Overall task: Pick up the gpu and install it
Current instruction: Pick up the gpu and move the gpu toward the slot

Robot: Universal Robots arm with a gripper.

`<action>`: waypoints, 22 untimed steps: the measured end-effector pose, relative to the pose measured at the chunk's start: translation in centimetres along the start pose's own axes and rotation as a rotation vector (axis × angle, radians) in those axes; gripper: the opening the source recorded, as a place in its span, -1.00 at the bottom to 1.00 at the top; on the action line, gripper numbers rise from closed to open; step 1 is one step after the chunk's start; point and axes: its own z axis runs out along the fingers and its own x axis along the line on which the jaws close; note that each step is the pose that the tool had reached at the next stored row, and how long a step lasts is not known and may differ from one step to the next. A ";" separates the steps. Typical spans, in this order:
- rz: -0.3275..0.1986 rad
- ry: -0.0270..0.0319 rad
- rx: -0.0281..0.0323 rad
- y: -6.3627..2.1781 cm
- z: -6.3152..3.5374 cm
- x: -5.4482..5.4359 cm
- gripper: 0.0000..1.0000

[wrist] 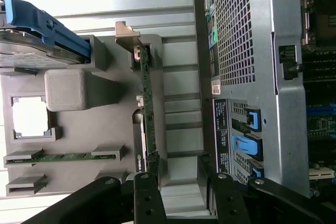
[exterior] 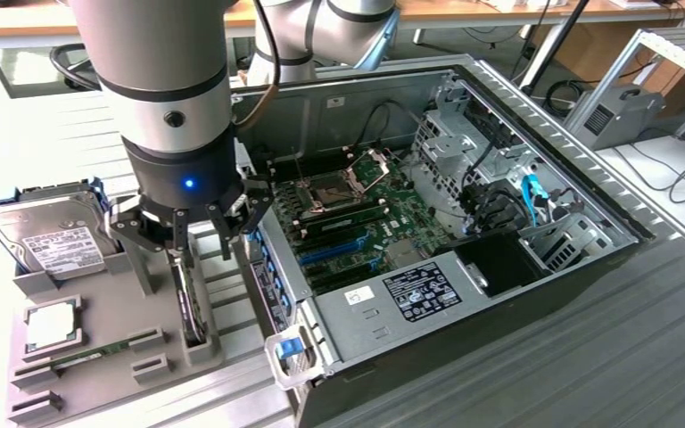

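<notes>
Gpu (wrist: 148, 108) seen standing on edge in slot of grey holder tray (exterior: 99, 303), beside open computer case (exterior: 462, 357); not yet lifted. Gripper (exterior: 200, 239) positioned above it, jaws spread wide, nothing gripped. Pickup and installation judged entirely outstanding.

Exterior view: high up, a little way back, looking down at a slant on the open case (exterior: 318, 116) and the tray (exterior: 117, 312) beside it. Wrist view: close over the tray, looking straight down past the end effector (wrist: 184, 187). Seen in both: tray, gpu (wrist: 148, 103) on its edge, one wall of the case.
</notes>
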 end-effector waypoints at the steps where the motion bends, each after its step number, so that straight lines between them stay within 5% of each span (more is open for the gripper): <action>1: 0.000 0.0000 0.0000 0.00 0.02 0.0 -0.15; 22: 0.000 0.0001 0.0001 -0.02 0.51 0.0 -0.15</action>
